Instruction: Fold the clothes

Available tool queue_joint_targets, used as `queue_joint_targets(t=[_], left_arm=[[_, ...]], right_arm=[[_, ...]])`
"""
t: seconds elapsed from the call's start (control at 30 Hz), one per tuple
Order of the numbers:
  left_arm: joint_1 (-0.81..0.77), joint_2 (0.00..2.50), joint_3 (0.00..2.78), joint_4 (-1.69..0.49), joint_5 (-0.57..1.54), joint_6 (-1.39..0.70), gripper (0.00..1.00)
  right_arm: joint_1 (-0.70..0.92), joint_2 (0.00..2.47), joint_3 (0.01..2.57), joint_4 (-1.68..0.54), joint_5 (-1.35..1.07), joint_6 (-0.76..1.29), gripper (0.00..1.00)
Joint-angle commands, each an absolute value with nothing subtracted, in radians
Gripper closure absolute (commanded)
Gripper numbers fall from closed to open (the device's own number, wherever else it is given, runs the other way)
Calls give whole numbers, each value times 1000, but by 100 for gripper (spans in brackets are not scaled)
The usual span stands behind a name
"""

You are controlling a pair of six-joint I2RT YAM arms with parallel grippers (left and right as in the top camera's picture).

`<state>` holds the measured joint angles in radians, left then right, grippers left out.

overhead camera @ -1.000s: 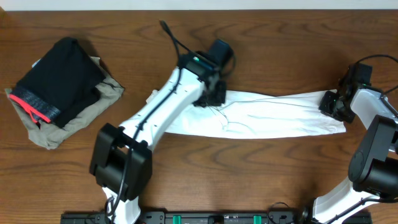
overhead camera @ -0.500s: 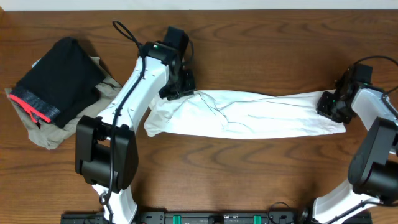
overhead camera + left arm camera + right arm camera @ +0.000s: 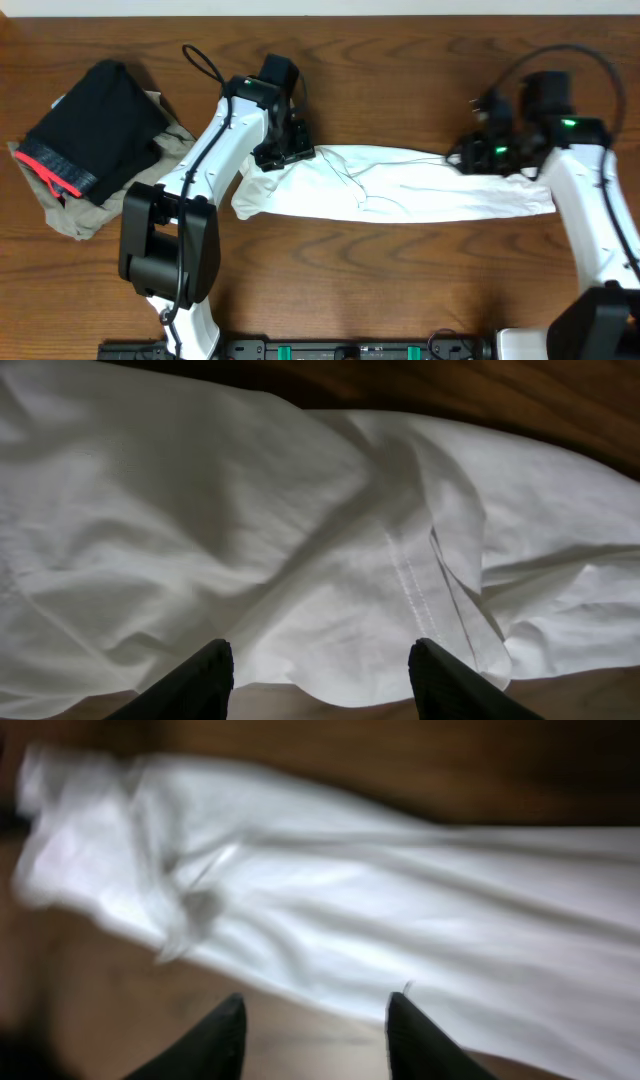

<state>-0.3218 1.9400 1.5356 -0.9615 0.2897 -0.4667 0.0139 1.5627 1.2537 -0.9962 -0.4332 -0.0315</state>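
The shirt [image 3: 400, 190] lies on the table [image 3: 400, 290] as a long white strip running left to right across the middle, folded lengthwise, with its left end bunched and wider than the rest. No graphic shows on the upper side.

The left hand [image 3: 285, 157] is over the far left corner of the shirt, its arm reaching in from the near left. In the left wrist view the left hand [image 3: 325, 680] is open: its two dark fingers [image 3: 205, 680] stand well apart above the cloth [image 3: 250, 530] with nothing pinched between them. A stitched hem [image 3: 415, 585] runs between them, beside a folded-over flap.

The right hand [image 3: 468, 160] is over the far edge of the shirt, towards its right end, pointing left. The right wrist view is blurred, yet the right hand [image 3: 312, 1040] reads as open too, with its fingers apart over the near edge of the shirt [image 3: 420, 910] and bare wood, holding nothing.

At the far left of the table, well apart from the shirt, a folded black garment [image 3: 95, 125] with a red band lies on top of a tan garment [image 3: 125, 205].
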Motion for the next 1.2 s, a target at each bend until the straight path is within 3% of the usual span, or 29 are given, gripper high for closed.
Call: queue_joint_targets(t=[0.0, 0.17, 0.37, 1.03, 1.17], left_arm=[[-303, 1943, 1533, -962, 303, -457, 41], [-295, 1952, 1529, -959, 307, -456, 40], [-278, 1976, 1529, -958, 334, -453, 40], [-258, 2020, 1522, -944, 385, -445, 40], [-258, 2020, 1520, -944, 386, -445, 40]], right_arm=[[143, 1607, 1246, -1015, -506, -87, 53], [318, 1678, 1246, -976, -504, -87, 44], [431, 1791, 1246, -911, -502, -38, 44], [479, 1897, 1246, -840, -418, 7, 49], [486, 1898, 1246, -840, -418, 6, 58]])
